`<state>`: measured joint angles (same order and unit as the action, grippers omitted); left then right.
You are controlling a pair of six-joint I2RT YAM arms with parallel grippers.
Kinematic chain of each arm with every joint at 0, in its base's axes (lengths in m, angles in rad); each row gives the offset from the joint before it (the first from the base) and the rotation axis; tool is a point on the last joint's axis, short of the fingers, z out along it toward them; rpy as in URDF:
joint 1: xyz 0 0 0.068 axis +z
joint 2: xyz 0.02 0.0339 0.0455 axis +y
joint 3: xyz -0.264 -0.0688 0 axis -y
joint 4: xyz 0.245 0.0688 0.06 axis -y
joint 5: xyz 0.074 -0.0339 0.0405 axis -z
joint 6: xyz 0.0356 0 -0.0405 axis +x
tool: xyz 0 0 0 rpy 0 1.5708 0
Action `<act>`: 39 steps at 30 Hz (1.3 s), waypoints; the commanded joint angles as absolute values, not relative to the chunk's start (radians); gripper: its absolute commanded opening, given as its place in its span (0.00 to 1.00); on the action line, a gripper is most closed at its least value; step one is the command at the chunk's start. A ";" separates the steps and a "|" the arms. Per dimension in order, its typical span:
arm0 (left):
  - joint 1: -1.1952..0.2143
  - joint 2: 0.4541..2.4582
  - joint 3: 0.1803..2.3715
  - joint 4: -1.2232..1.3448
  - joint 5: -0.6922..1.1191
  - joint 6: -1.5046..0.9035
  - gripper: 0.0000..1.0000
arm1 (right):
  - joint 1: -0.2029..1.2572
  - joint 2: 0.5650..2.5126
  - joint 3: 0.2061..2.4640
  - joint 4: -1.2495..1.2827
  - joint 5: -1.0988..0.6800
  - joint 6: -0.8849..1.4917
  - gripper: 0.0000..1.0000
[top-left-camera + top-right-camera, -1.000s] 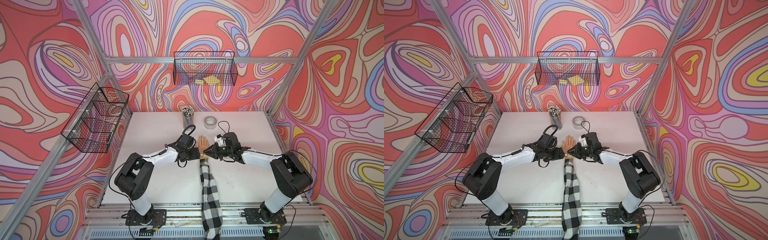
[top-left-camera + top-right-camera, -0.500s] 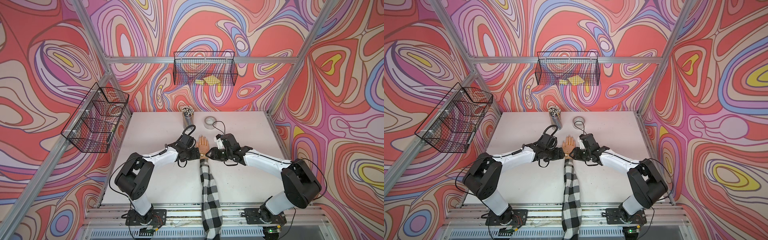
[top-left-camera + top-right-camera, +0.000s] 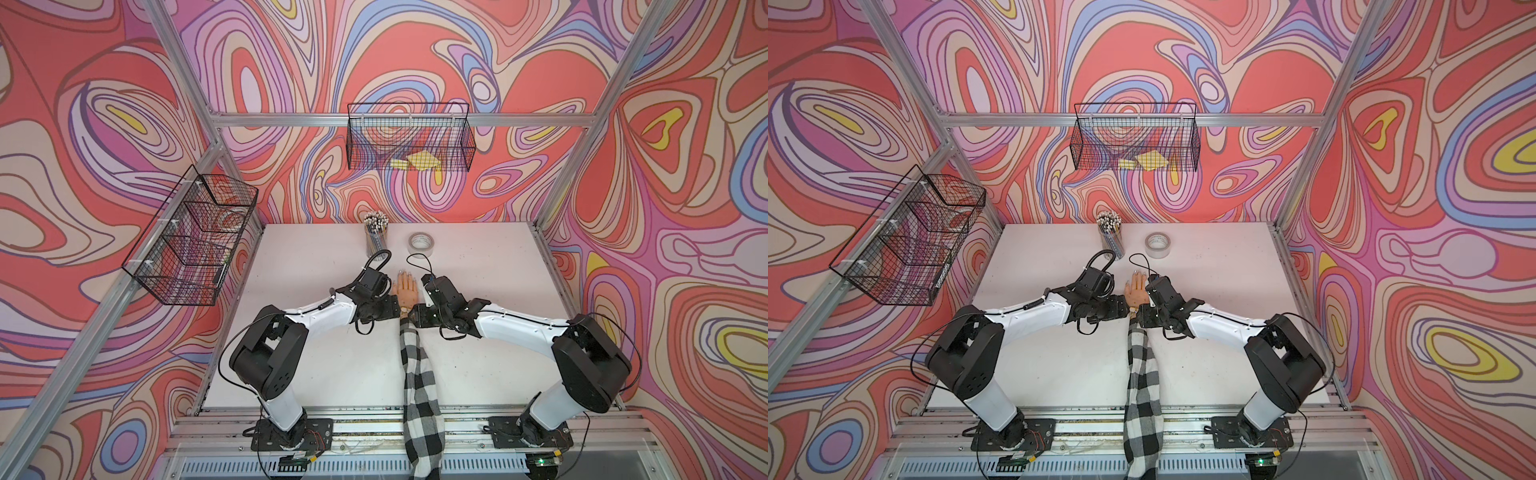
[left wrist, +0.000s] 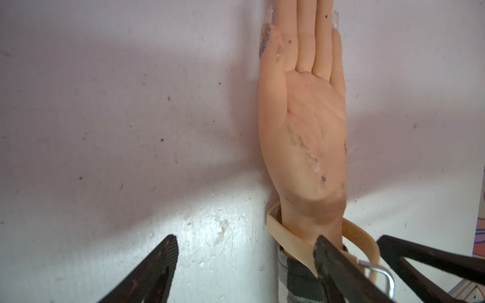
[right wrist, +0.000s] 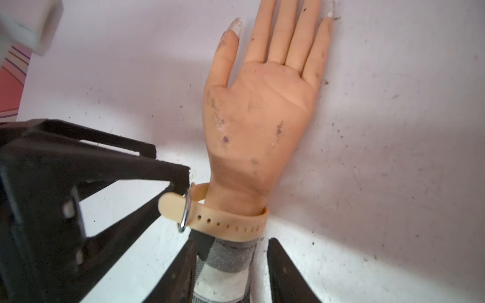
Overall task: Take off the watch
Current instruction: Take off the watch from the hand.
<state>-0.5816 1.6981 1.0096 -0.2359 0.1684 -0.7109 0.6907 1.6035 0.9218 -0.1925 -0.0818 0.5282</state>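
L gripper [image 4: 244,238] jaws gape, one tip pressed to the watch [image 5: 228,223] strap by its buckle [image 5: 185,210]; R gripper [image 5: 233,241] jaws also apart, straddling the checked sleeve [image 5: 223,265] w/o clamping it. Watch sits round the wrist of the mannequin hand [image 3: 406,289] at table [image 3: 316,266] centre, fingers to 12 o'clock, L gripper at its 9, R at 3; pencil cup [image 3: 375,237] at 11.

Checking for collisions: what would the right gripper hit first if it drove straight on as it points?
Likely the black-and-white checked fabric sleeve between the right gripper's open jaws, then the slim cream-strapped watch; depth is unclear.
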 commanded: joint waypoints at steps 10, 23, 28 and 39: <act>-0.581 1.700 1.015 -0.235 0.173 -0.730 0.83 | 0.713 1.677 0.924 -0.114 -0.025 0.517 0.44; -0.582 1.700 1.014 -0.230 0.176 -0.732 0.83 | 0.713 1.651 0.920 -0.143 0.025 0.496 0.09; -0.581 1.695 1.017 -0.233 0.173 -0.732 0.83 | 0.713 1.638 0.923 -0.154 0.031 0.487 0.00; -0.571 1.649 1.063 -0.256 0.154 -0.707 0.83 | 0.713 1.566 0.919 -0.163 0.014 0.469 0.00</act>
